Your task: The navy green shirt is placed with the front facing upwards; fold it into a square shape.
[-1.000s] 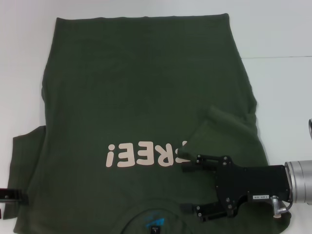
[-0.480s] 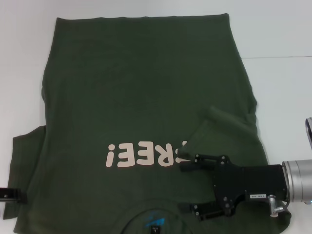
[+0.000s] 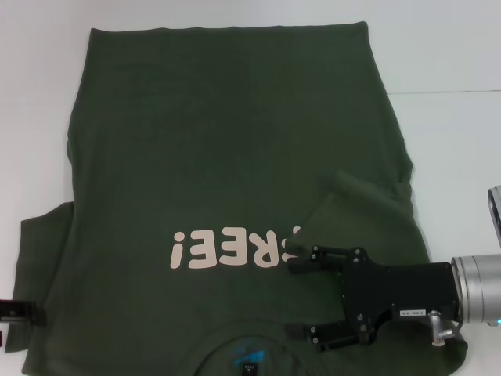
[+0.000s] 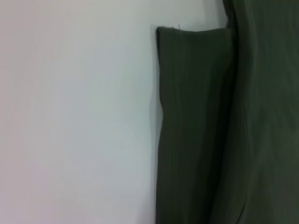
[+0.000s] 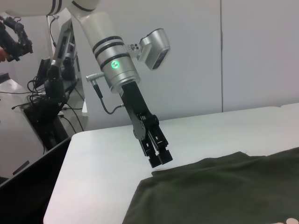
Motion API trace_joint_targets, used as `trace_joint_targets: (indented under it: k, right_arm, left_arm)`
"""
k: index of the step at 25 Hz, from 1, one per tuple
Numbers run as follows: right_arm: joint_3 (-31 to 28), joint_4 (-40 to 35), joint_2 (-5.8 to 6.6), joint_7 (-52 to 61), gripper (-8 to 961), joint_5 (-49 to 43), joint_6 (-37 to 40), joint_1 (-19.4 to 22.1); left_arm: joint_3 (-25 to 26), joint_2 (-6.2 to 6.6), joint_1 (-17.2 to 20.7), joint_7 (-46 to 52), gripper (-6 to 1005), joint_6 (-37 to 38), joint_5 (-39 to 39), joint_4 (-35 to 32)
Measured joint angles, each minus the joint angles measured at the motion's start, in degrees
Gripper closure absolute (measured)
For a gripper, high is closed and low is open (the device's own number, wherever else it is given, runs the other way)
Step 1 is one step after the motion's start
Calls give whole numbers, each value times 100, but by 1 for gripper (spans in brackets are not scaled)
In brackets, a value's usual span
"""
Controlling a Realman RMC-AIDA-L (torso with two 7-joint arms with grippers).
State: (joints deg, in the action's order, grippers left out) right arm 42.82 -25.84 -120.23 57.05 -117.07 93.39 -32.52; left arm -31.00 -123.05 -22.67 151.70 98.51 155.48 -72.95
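Two black fingers of the right gripper [image 3: 296,300] spread wide over the dark olive-green cotton shirt [image 3: 227,157], near its folded sleeve.

A white table [image 3: 454,55] fills the scene. Behind it stand a pale wall [image 5: 243,51] and some black cables [image 5: 42,100].

The right gripper [image 3: 296,300] is matte black, with two slim linkage fingers studded with small silver screws, a boxy black body bearing a small white label, and a ribbed silver wrist collar. The left gripper [image 5: 159,157] is black too, on a white-and-silver arm with black bands, a glowing green ring, a grey camera box and a thin dark cable.
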Motion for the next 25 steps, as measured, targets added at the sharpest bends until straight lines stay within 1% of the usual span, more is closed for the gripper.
trace_joint_targets:
  k: [25]
  right_arm:
    - [7,0,0,32,26,0,-71,-66]
  left_arm:
    - [-67,0,-8,8,127,-8,53,-2]
